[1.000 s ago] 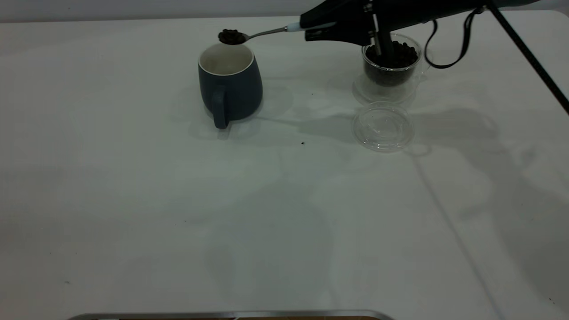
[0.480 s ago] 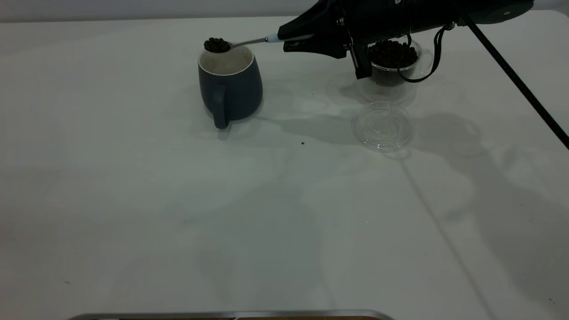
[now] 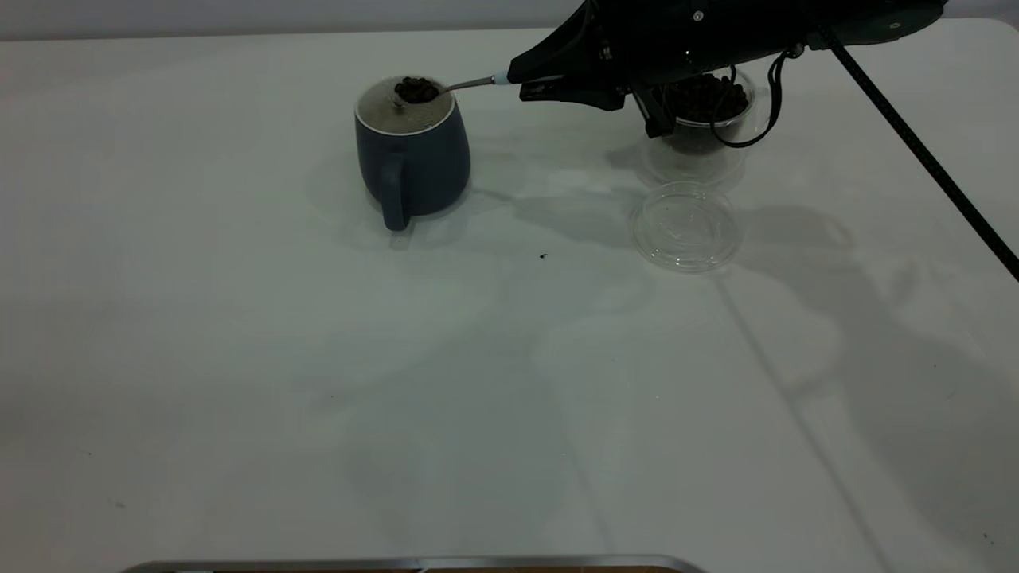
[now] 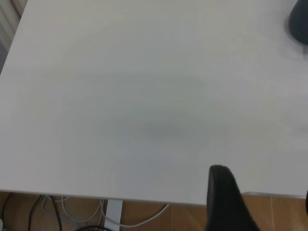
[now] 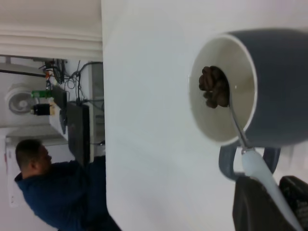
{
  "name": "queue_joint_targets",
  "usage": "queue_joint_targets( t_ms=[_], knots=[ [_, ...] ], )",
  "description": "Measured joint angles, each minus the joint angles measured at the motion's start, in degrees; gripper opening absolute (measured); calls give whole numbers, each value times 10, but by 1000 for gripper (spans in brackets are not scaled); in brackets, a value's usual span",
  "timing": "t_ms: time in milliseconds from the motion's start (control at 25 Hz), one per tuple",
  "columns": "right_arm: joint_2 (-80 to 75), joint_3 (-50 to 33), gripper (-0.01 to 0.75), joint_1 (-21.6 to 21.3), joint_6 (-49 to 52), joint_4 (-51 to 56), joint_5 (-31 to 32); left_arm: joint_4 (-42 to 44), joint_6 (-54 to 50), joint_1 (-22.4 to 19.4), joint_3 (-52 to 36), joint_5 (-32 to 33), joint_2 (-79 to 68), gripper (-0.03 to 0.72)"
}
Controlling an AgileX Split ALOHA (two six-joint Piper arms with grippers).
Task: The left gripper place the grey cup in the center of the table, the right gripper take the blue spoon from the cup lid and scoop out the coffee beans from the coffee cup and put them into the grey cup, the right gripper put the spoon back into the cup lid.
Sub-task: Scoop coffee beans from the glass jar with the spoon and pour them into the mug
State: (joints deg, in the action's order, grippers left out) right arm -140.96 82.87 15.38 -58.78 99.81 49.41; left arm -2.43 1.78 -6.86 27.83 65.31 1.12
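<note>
The grey cup (image 3: 411,155) stands upright on the white table (image 3: 239,358), handle towards the camera. My right gripper (image 3: 543,79) is shut on the blue spoon (image 3: 478,81) by its pale handle. The spoon's bowl sits level just inside the cup's mouth, loaded with coffee beans (image 3: 415,90). The right wrist view shows the same: grey cup (image 5: 269,86), coffee beans (image 5: 214,86) on the spoon (image 5: 260,171), right gripper (image 5: 274,204). The coffee cup (image 3: 700,119), full of beans, is partly hidden behind the right arm. The empty cup lid (image 3: 686,227) lies in front of it. My left gripper (image 4: 264,207) hangs open over the table edge.
A dark speck (image 3: 543,256) lies on the table between cup and lid. A metal rim (image 3: 414,563) runs along the near edge. A person in a blue top (image 5: 53,192) sits beyond the table's left side. A corner of the grey cup (image 4: 299,19) shows in the left wrist view.
The right gripper has carried the loaded spoon over the grey cup's rim and lowered its bowl into the cup's mouth. The beans are still on the spoon. Cup and lid have not moved.
</note>
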Motion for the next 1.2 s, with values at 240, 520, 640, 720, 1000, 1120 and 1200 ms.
queue_joint_targets(
  t_ms=[240,520,640,720,1000,1120,1200],
  knots=[
    [0,0,105,15,-90,12,-7,0,0,0,0,0,0,466],
    [0,0,105,18,-189,19,-33,0,0,0,0,0,0,466],
    [0,0,105,18,-238,19,-34,0,0,0,0,0,0,466],
    [0,0,105,19,-264,20,-34,0,0,0,0,0,0,466],
    [8,0,105,22,-330,11,-45,0,0,0,0,0,0,466],
    [24,0,105,22,-349,6,-62,0,0,0,0,0,0,466],
    [39,0,105,22,-345,-2,-64,0,0,0,0,0,0,466]
  ],
)
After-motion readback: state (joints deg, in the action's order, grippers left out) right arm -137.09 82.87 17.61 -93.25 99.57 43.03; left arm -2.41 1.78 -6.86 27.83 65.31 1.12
